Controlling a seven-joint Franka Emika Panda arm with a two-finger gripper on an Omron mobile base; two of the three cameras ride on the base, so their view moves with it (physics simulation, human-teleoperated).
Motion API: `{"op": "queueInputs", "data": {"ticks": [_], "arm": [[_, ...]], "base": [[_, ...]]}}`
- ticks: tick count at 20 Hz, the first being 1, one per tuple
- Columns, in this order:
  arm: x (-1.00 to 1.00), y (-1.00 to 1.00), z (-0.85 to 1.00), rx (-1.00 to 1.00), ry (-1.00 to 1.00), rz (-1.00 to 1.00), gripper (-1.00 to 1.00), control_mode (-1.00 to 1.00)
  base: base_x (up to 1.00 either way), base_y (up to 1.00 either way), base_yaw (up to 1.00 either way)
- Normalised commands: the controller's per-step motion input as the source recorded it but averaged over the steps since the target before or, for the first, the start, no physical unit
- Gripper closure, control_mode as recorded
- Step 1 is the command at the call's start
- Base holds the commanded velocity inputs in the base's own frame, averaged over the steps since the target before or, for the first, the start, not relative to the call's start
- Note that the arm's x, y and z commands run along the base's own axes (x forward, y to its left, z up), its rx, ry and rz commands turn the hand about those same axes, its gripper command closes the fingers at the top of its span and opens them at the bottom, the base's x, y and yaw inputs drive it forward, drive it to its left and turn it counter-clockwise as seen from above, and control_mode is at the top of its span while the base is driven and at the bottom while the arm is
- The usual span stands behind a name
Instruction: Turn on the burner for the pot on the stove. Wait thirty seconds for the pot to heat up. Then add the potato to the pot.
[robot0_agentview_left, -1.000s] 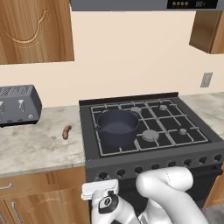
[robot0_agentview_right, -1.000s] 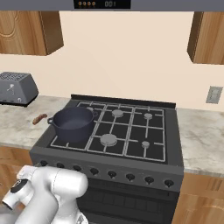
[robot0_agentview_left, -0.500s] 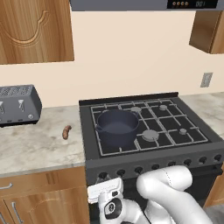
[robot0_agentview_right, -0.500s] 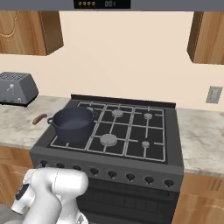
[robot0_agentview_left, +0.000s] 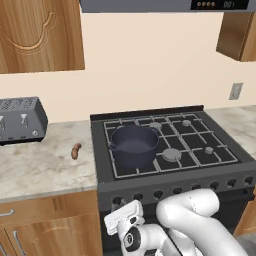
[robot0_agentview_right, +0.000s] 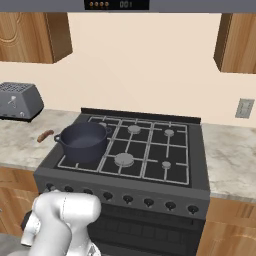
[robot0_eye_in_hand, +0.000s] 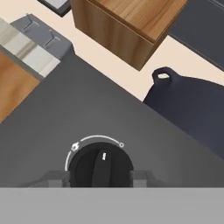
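Gripping the round black stove knob, the claw stands with one grey finger tip on each side of it; the pads press the knob and have already turned it partway from off. The main risk, as I judge it, is the pads losing their bite as the turn goes on: they would slide round the smooth rim, the white pointer mark would stay put, and no flame would come under the round dark blue-grey metal pot. A second risk is the wrong knob. The pot sits on the front left grate of the black gas stove, and the claw works low at the left end of the knob row, which looks right, but from these views I cannot be sure which burner this knob feeds; a neighbouring burner lit would heat nothing. Twisting off-axis could also pry the fingers off or strain the wrist, since the arm is folded tight under the stove front. The small lumpy brown-orange potato lies on the pale marbled desk, well apart from the pot, between the stove and the grey toaster, untouched.
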Motion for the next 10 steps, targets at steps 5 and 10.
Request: {"op": "queueInputs", "data": {"ticks": [5,10], "arm": [[0.00,0.10,0.54,-0.59,0.00,0.13,1.00,-1.00],[0.00,0.09,0.55,-0.68,0.00,0.16,1.00,-1.00]], "base": [[0.00,0.00,0.00],[0.00,0.00,0.00]]}}
